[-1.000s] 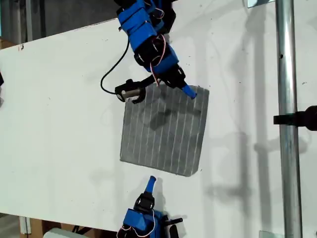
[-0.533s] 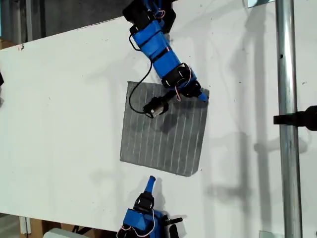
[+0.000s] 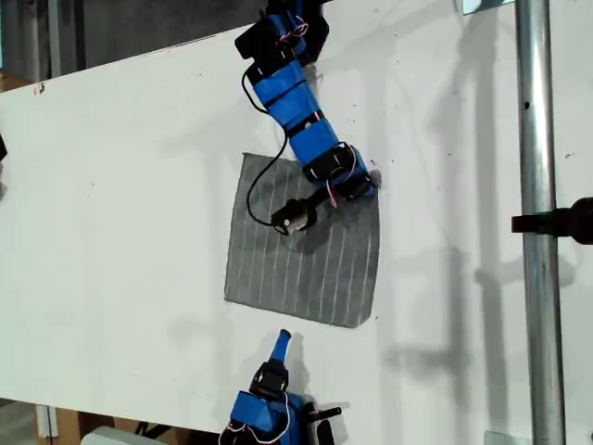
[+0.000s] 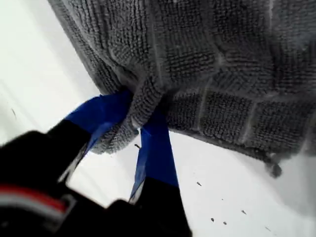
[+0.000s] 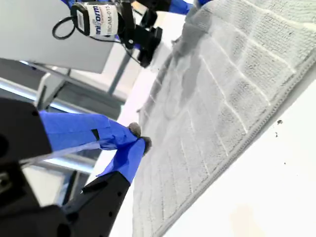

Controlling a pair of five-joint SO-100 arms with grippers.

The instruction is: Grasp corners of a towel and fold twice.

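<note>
My first gripper (image 4: 140, 126) is pinching a corner (image 4: 129, 123) of the towel (image 3: 306, 250): in the first wrist view a bunched fold of grey pile is sitting between the two blue jaws, which are pressed onto it from either side. In the exterior view this is the arm reaching down from the top edge, and its gripper is working at the towel's upper corner toward that view's right, where the cloth is puckering slightly off the surface (image 3: 111, 232).

The rest of the towel is lying flat in the middle of the surface, stripes running roughly from the far edge toward the near one. From the pinched corner, the cloth is spreading away toward the exterior view's bottom and left, so I judge a first fold would carry this corner across the towel toward the opposite edge.

My second gripper (image 5: 136, 138) is holding nothing; its jaws are pressed together at the tips. It is hovering just off the towel's near edge, at the bottom of the exterior view, apart from the cloth. That makes it the nearer arm for the two near corners, while the first arm alone is nearer the far ones. Only one corner is gripped, and no fold is showing yet.
</note>
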